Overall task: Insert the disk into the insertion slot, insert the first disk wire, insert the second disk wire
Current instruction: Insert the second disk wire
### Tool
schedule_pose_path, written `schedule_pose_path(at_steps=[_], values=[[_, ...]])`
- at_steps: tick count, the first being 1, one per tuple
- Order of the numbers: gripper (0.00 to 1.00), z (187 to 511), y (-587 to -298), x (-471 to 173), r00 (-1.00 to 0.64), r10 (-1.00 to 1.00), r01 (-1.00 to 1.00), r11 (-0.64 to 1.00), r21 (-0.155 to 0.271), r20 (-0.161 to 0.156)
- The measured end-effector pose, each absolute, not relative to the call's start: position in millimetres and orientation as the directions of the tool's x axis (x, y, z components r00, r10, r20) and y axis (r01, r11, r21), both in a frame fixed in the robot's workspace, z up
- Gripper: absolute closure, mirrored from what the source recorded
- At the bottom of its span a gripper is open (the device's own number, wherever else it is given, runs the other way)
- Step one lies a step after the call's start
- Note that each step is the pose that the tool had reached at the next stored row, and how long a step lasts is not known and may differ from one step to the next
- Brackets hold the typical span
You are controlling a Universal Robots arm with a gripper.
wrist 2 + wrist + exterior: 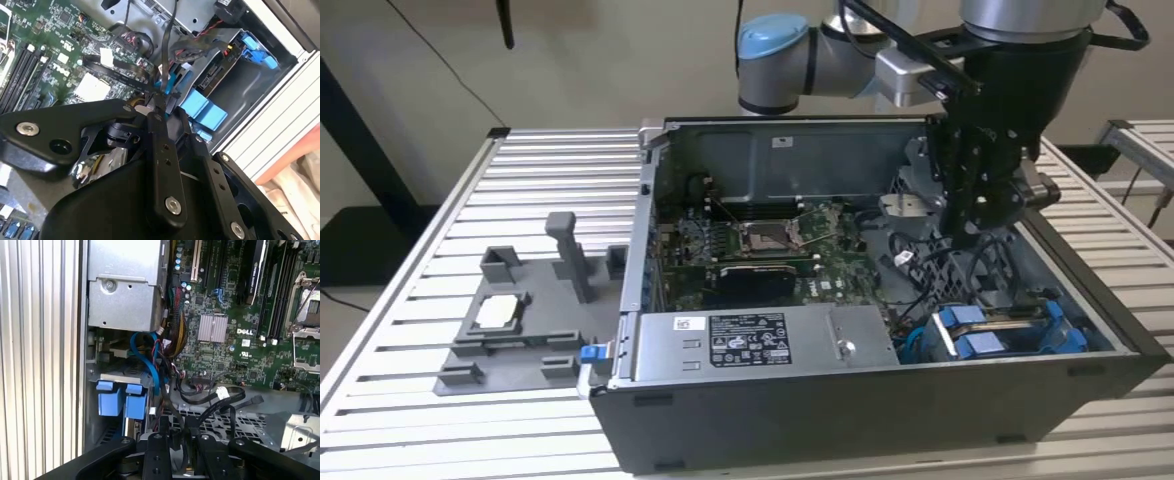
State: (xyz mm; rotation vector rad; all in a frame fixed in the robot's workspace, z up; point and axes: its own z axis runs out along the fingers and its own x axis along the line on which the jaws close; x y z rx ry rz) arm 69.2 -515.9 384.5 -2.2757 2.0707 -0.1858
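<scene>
Bright blue marks the disk [977,342] in the exterior view. It sits in the insertion slot [1051,328] at the near corner of the open computer case [854,420], on the exterior view's right. The gripper [974,225] hangs inside the case just beyond the slot, over loose black cabling. A grey power-supply box [747,338] lies along the near wall. A grey fixture [520,330] rests on the slatted table [400,330] on the exterior view's left.

In the second wrist view the black fingers [161,145] are slightly open, with a black wire [167,45] between them just beside the disk's blue tabs.

In the first wrist view the wire runs up between the fingers. The blue tabs are near them, and a blue cable [150,365] loops beside the green motherboard [225,355].
</scene>
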Motion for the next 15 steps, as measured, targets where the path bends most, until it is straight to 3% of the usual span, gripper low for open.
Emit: schedule_pose_path(at_steps=[5,6,15], values=[[0.75,384.3,-515.9,69.0,0.094,-0.994,-0.987,-0.1,-0.129,0.05],[0.82,384.3,-515.9,69.0,0.094,-0.994,-0.987,-0.1,-0.129,0.05],[0.84,383.9,-520.0,69.6,0.094,-0.994,-0.987,-0.1,-0.129,0.05]])
